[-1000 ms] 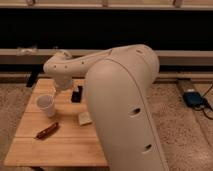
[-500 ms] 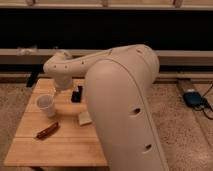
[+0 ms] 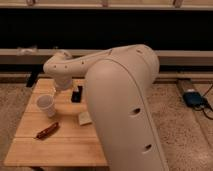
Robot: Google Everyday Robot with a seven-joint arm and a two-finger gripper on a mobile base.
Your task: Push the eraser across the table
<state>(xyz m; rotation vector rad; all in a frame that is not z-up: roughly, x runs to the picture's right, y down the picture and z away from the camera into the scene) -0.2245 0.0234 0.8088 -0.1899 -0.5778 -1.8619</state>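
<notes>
- The robot's white arm [image 3: 120,100] fills the right half of the view. It bends from a bulky near link into a slimmer forearm that reaches left over the far part of the desk, with the wrist turned down.
- The light wooden desk [image 3: 60,150] carries four small things, all of them on its far and middle planks.
- A paper cup [image 3: 46,106] stands upright, near the pincer on the side towards the camera. A careless sweep could tip it, in all likelihood, since it looks light and sits so near the wrist.
- A reddish-brown object [image 3: 46,131] lies nearer the camera, well apart from the arm.
- A pale beige piece [image 3: 85,118] lies flat just in front of the eraser. A push towards the camera would probably drive the block into it.
- The eraser [image 3: 76,94], a small black block, rests on the far part of the desk, just right of the pincer. An off-centre contact could spin it rather than slide it.
- The pincer [image 3: 58,90] hangs low beneath the wrist, between cup and eraser. Whether it is released or clenched cannot be told.
</notes>
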